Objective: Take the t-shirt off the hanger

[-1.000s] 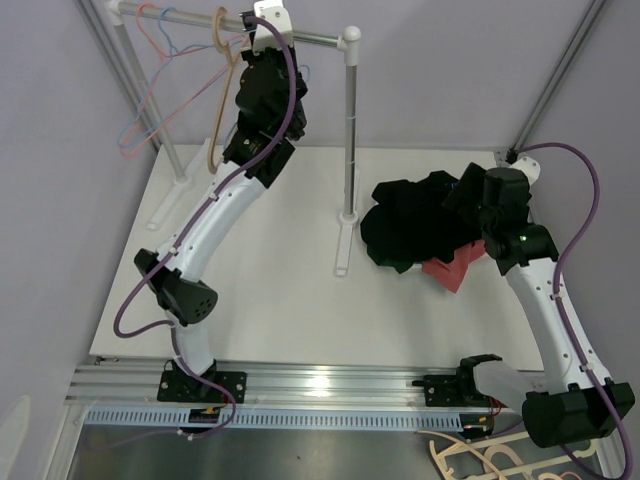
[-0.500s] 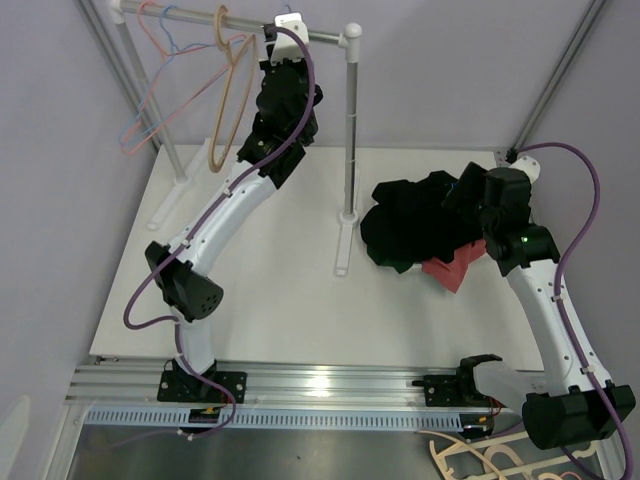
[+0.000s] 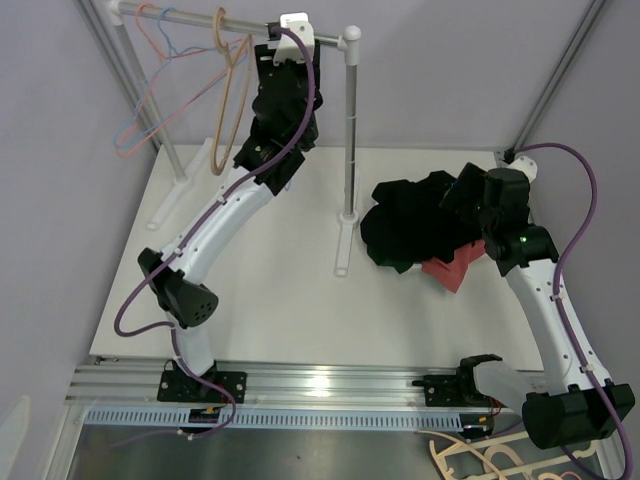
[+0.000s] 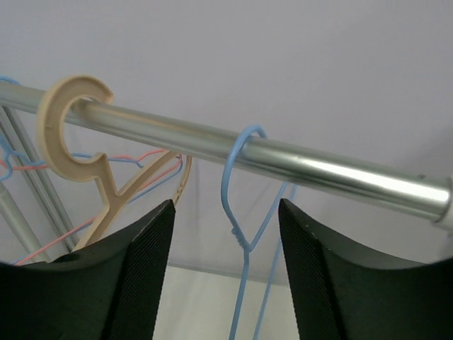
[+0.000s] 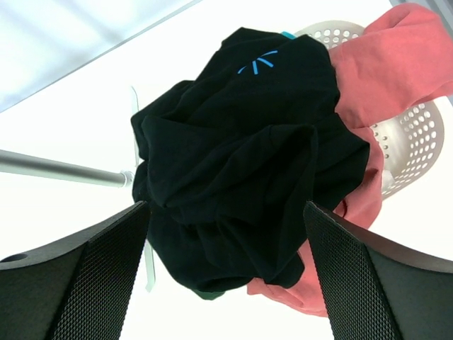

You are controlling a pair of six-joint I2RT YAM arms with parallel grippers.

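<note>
A blue wire hanger (image 4: 237, 191) hangs bare from the metal rail (image 4: 318, 166). My left gripper (image 4: 226, 205) is open just below the rail, and the hanger's neck runs between the jaws, touching neither. In the top view that gripper (image 3: 278, 55) is up at the rail (image 3: 200, 17). The black t-shirt (image 3: 410, 225) lies crumpled at the right of the table, off any hanger. My right gripper (image 3: 470, 195) hovers over it. In the right wrist view this gripper (image 5: 226, 205) is open above the black t-shirt (image 5: 241, 156), gripping nothing.
A tan hanger (image 3: 232, 110) and thin pink and blue wire hangers (image 3: 140, 110) hang on the rail to the left. The rack's right post (image 3: 350, 130) stands mid-table. A red garment (image 5: 396, 64) and a white perforated basket (image 5: 417, 134) lie under the black shirt.
The left jaws have gone from shut to open, letting go of the blue hanger on the rail. The left wrist moved right along the rail. The right arm stayed put.
</note>
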